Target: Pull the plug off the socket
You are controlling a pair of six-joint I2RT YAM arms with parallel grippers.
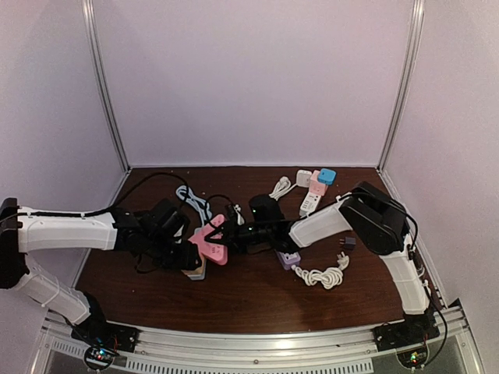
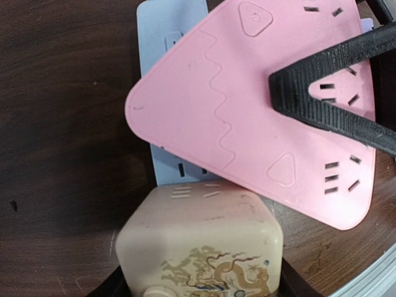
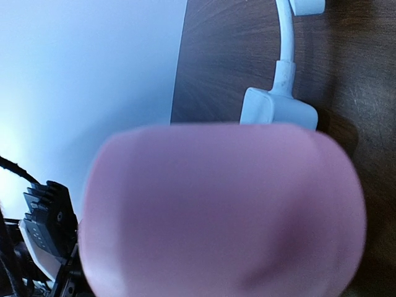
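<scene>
Pretty sure the pink triangular block [image 2: 216, 124] is the plug end here. It sits mid-left on the tabletop [image 1: 257, 292], lying half over a pale blue strip [image 2: 164, 37] and butted right up against the beige cube [image 2: 204, 241]. No view shows the actual pins, so that's my read, not a fact.

The left gripper [image 1: 185, 259] is clamped round the cube. The right gripper [image 1: 214, 231] looks to have hold of the pink block, with one finger [image 2: 322, 102] laid flat across its face.

If I were running it, I'd pin the cube dead steady with the left and draw the pink one straight out along the pin line. No twisting, or the pins bind and both pieces just slide off together.
</scene>
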